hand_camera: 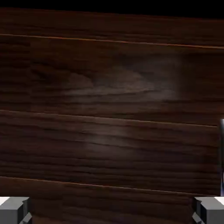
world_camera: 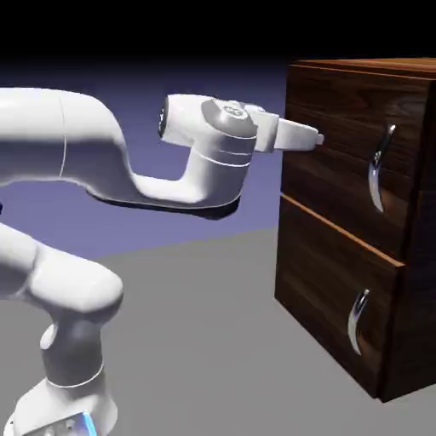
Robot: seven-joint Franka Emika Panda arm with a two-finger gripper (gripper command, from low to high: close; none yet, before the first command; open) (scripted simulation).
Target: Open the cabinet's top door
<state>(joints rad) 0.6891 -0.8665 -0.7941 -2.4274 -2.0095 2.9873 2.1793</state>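
Observation:
The dark walnut cabinet stands at the exterior view's right. Its top door carries a long curved silver handle. My gripper points at that door's left part, very close to the wood and well left of the handle. In the hand view, dark wood grain of the cabinet fills the picture. The gripper is open: its grey fingertips sit far apart in the bottom corners with nothing between them. A pale sliver shows at the right edge; whether it is the handle is unclear.
The lower panel with its shorter silver handle sits under the top door. The grey floor spreads in front of the cabinet. The arm's elbow and base stand at the lower left.

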